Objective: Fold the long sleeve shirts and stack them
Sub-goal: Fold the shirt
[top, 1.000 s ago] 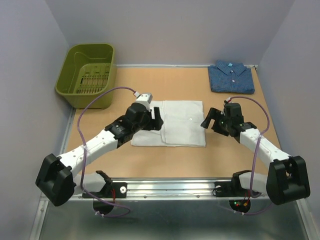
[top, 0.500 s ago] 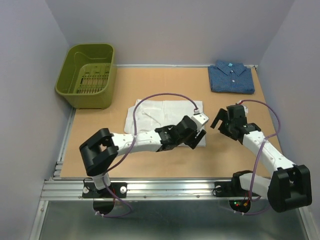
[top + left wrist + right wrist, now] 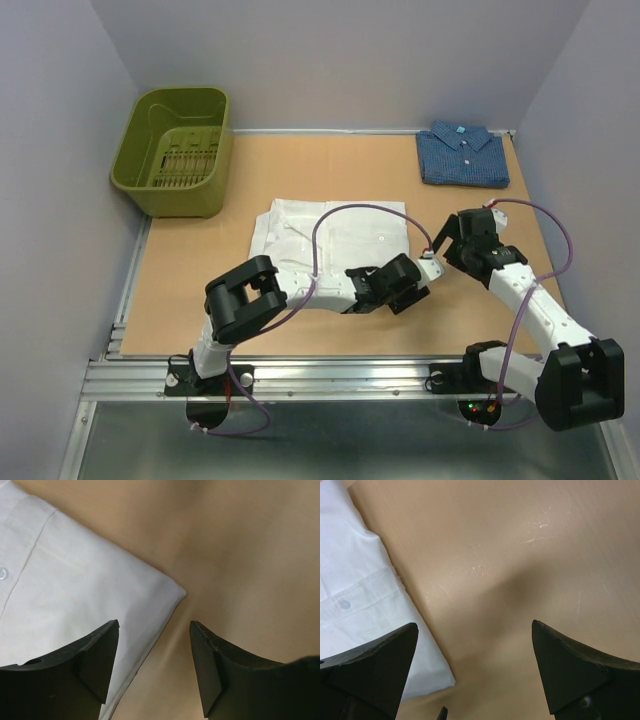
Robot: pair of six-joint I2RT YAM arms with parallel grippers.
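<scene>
The fingers (image 3: 95,660) of the left gripper (image 3: 154,667) are seen parted with nothing held, and a corner of the white shirt (image 3: 80,590) lies just ahead of them. The right gripper (image 3: 475,675) is spread wide and empty, with the shirt's edge beside one finger. The blue shirt (image 3: 462,155) is laid folded well beyond.

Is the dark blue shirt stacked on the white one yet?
No, the dark blue shirt lies folded in the far right corner, apart from the white shirt in the middle.
</scene>
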